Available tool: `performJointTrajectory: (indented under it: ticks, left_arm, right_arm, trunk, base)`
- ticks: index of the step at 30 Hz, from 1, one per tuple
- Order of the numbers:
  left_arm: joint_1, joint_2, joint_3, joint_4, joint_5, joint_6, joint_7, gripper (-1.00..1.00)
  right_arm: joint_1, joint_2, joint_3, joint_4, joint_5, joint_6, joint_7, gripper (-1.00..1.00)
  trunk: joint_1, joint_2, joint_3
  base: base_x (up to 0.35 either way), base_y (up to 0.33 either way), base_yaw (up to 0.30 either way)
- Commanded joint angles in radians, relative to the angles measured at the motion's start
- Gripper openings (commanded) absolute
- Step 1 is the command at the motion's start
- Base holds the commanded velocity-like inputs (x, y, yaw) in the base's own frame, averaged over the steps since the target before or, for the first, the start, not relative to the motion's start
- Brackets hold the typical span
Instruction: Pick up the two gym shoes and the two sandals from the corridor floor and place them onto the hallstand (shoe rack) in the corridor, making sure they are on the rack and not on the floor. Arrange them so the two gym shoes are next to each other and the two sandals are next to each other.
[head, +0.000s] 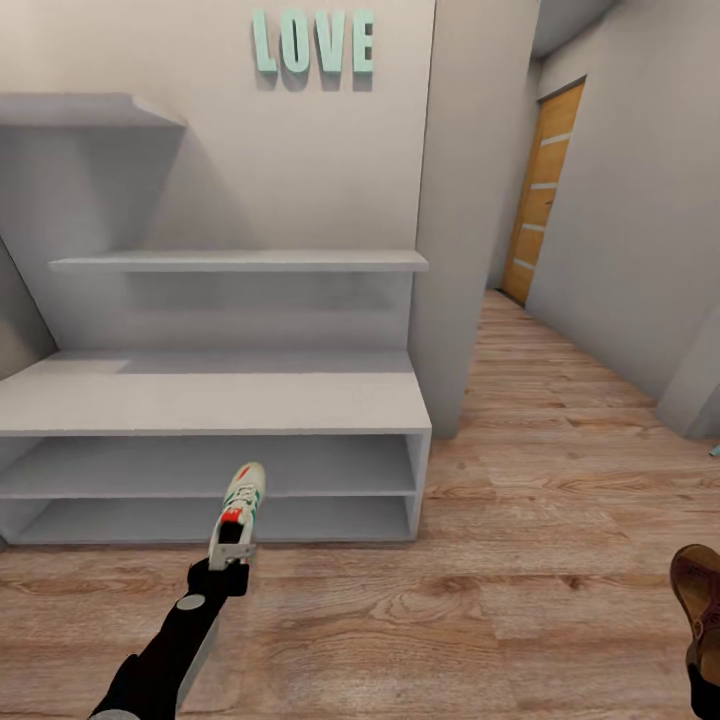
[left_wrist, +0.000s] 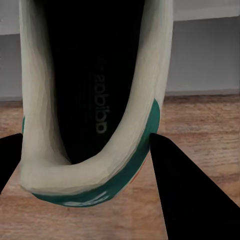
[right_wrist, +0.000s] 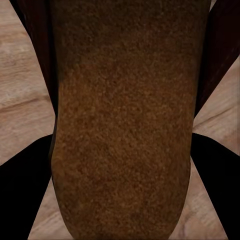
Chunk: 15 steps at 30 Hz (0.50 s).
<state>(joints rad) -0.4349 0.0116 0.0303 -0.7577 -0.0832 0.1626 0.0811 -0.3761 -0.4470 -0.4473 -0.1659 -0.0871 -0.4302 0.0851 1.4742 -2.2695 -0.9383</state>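
We note mint-green LOVE letters (head: 313, 43) mounted high on the pale wall (head: 300, 150), well above and beyond the left hand (head: 231, 548). A grey wall corner (head: 470, 220) stands to that hand's right. Farther right and far down the passage is an orange-brown door (head: 541, 195) with pale horizontal bands.

The corridor floor (head: 520, 600) is showing matt wood-grain planks; the hallstand (head: 210, 400) is looking smooth, matt pale grey; the sandal (right_wrist: 122, 125) is presenting a rough, grainy brown footbed.
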Motion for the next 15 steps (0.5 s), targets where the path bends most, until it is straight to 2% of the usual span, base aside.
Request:
performJointTrajectory:
  ticks: [1,5,9,12,14,15]
  left_arm:
    - [-0.013,0.000,0.000,0.001,-0.010,0.016,0.001,-1.00]
    - [-0.047,0.001,0.000,0.007,-0.009,0.051,0.000,-1.00]
    - [-0.114,0.000,0.000,0.027,-0.009,0.168,-0.001,-1.00]
    - [-0.148,0.000,0.000,0.047,-0.009,0.196,0.000,-1.00]
    - [-0.167,0.000,0.000,0.059,-0.009,0.207,0.000,-1.00]
    - [-0.173,-0.003,-0.002,0.064,-0.013,0.214,0.000,-1.00]
  right_arm:
    - [-0.001,-0.001,-0.003,0.001,-0.011,0.000,0.009,-1.00]
    - [-0.001,-0.003,-0.004,0.000,-0.012,0.005,0.009,-1.00]
    - [-0.001,-0.007,-0.005,-0.002,-0.013,0.005,0.007,-1.00]
    - [-0.001,-0.017,-0.006,-0.002,-0.013,0.004,0.001,-1.00]
    - [-0.001,-0.027,-0.006,-0.002,-0.013,0.004,-0.018,-1.00]
    - [-0.001,-0.032,-0.007,-0.001,-0.013,0.005,-0.049,-1.00]
  trunk:
    - [0.000,0.000,-0.001]
    - [0.000,0.000,-0.001]
    - [0.000,0.000,-0.001]
    - [0.000,0.000,-0.001]
    - [0.000,0.000,-0.001]
    - [0.000,0.000,-0.001]
  base:
    - [0.000,0.000,0.000]
    - [0.000,0.000,0.000]
    - [0.000,0.000,0.000]
    - [0.000,0.000,0.000]
    - [0.000,0.000,0.000]
    - [0.000,0.000,0.000]
